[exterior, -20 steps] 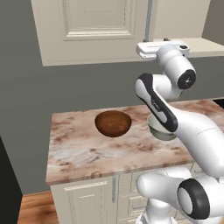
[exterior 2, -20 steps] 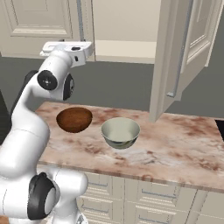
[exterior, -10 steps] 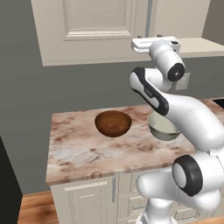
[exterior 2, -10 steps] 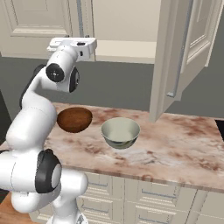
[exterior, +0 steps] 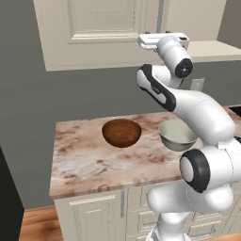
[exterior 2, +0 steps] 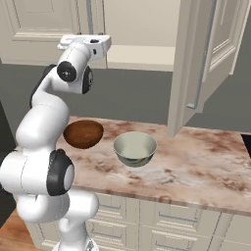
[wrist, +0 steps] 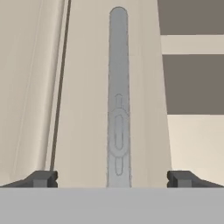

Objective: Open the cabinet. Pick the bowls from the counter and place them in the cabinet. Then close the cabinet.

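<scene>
With the right door already swung wide, the hand (wrist: pixel 112 178) sits spread astride the left door's handle (wrist: pixel 118 100), apparently to pull it.

The cupboard (exterior: pixel 94 33) is cream, with a slim grey bar handle (wrist: pixel 118 100). The table (exterior 2: pixel 206 162) is pinkish-brown stone marbled with white. One bowl (exterior: pixel 122 132) is glossy reddish-brown wood; the other bowl (exterior 2: pixel 135 148) is pale grey-green. The wall (exterior: pixel 28 108) is dark grey, the floor (exterior: pixel 33 225) orange-brown wood.
</scene>
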You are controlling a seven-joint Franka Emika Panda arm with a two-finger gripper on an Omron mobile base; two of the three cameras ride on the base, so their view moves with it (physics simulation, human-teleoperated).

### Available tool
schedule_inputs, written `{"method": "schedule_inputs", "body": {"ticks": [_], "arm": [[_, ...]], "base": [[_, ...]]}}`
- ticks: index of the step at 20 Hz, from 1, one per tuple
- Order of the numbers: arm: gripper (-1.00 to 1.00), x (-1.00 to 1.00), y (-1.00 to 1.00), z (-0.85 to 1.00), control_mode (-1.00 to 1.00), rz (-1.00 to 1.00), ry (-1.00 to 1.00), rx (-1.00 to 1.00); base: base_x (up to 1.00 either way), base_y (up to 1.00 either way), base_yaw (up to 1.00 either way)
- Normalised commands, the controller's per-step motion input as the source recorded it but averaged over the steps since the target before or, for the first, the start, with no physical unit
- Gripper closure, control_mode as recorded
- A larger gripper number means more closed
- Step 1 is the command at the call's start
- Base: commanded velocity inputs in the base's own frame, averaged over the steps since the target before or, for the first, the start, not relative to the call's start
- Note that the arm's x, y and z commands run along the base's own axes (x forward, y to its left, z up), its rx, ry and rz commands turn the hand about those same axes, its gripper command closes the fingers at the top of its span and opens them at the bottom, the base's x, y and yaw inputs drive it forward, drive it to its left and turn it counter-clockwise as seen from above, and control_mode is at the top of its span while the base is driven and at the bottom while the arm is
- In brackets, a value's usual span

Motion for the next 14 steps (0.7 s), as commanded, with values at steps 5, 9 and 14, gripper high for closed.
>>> {"method": "schedule_inputs", "body": {"ticks": [5, 9, 14], "arm": [[1.0, 0.44, 0.0, 0.01, -1.0, 0.0, 0.0, 0.01], [1.0, 0.52, 0.0, 0.0, -1.0, 0.0, 0.0, 0.01], [1.0, 0.94, -0.02, 0.0, -1.0, 0.0, 0.01, 0.05]], "base": [[0.0, 0.0, 0.0], [0.0, 0.0, 0.0], [0.0, 0.0, 0.0]]}}
